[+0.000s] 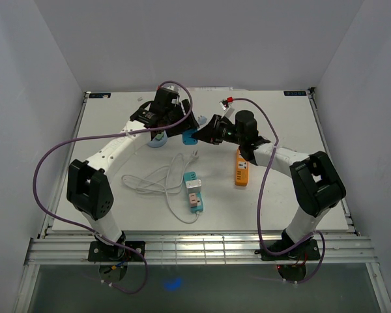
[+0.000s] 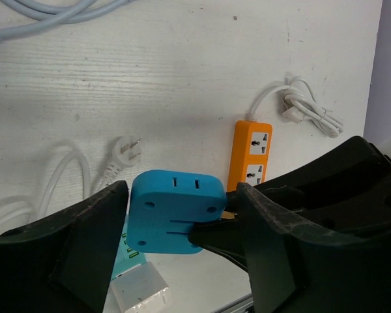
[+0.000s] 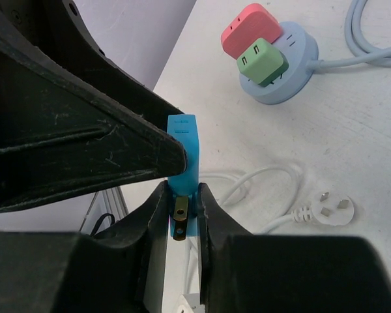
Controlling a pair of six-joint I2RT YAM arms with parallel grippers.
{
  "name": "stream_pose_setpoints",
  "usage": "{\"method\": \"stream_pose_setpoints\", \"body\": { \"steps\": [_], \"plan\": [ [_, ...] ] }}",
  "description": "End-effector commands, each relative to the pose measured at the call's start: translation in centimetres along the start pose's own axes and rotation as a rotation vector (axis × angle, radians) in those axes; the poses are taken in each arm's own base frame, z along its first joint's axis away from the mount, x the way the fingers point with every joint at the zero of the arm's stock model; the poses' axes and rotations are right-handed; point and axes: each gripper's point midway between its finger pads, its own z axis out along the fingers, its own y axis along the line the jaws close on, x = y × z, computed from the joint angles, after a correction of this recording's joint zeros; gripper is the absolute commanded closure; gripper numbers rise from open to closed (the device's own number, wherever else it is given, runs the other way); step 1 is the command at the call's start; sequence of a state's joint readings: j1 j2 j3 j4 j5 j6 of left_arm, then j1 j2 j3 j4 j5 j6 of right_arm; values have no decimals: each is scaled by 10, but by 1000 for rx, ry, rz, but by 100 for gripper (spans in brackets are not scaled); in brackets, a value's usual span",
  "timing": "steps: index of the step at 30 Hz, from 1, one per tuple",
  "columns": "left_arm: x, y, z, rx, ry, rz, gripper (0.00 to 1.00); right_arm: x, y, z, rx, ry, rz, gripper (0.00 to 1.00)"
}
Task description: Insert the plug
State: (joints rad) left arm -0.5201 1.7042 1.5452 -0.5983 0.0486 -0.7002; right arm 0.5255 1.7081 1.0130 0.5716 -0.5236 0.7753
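Note:
My right gripper point(image 1: 200, 135) is shut on a blue plug adapter point(image 1: 190, 137) and holds it above the table. In the right wrist view the right gripper point(image 3: 181, 193) pinches the adapter point(image 3: 184, 147) edge-on, its brass prongs pointing back toward the camera. My left gripper point(image 1: 184, 129) is open, and its fingers point(image 2: 85, 241) straddle the adapter point(image 2: 173, 208) with a small gap on the right side. A round light-blue socket hub point(image 3: 293, 72) with a pink and a green plug in it lies on the table beyond, and also shows in the top view point(image 1: 158, 141).
An orange power strip point(image 1: 242, 167) lies right of centre, also in the left wrist view point(image 2: 251, 153). A teal-and-white strip point(image 1: 193, 190) with a white block in it lies near the front. A white cable point(image 1: 150, 179) and its loose plug point(image 2: 124, 151) lie between them.

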Motion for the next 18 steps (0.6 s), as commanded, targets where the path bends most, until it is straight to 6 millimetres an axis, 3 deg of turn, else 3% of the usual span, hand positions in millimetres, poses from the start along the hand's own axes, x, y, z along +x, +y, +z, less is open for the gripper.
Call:
{"method": "stream_pose_setpoints", "body": {
  "steps": [1, 5, 13, 14, 16, 18],
  "plan": [
    [-9, -23, -32, 89, -32, 16, 21, -19, 18, -1, -52, -53, -53, 92],
    [-18, -19, -40, 78, -52, 10, 6, -17, 19, -7, -53, -53, -53, 92],
    [-37, -5, -69, 138, -108, -15, 2, -14, 12, -28, -43, -52, -46, 92],
    [-29, 2, -67, 156, -84, -18, 2, -13, 14, -32, -51, -47, -47, 92],
    [-32, -3, -79, 229, -115, 4, 2, -15, 14, -38, -56, -50, -49, 92],
    [-15, 1, -78, 294, -70, 14, 2, -19, 23, -45, -86, -48, -58, 92]
  ]
}}
